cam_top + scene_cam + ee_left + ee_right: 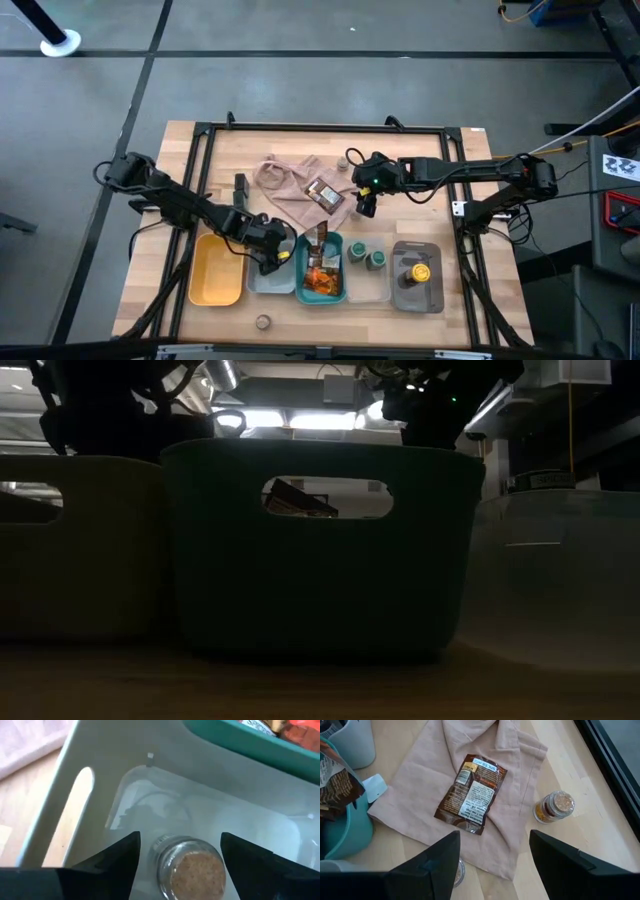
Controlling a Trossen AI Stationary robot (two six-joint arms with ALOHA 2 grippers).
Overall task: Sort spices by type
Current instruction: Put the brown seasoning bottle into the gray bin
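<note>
My left gripper [277, 252] hangs open over the pale grey tray [257, 279]. In the left wrist view its fingers [120, 857] stand on either side of a small glass jar with a tan lid [192, 870], which sits in that tray [100, 755]. My right gripper [364, 205] is open over the beige-pink cloth's near right edge. In the right wrist view [494, 834] a brown packet [471, 792] lies on the cloth [420, 795], and another tan-lidded jar [554, 807] stands on the wood beside it.
Near the table's near edge stand a yellow tray [215, 272], a teal tray with packets [322, 270], a clear tray with two green-lidded jars [368, 256] and a grey tray with a yellow-lidded jar [418, 272]. One more jar [263, 322] stands alone by the near edge.
</note>
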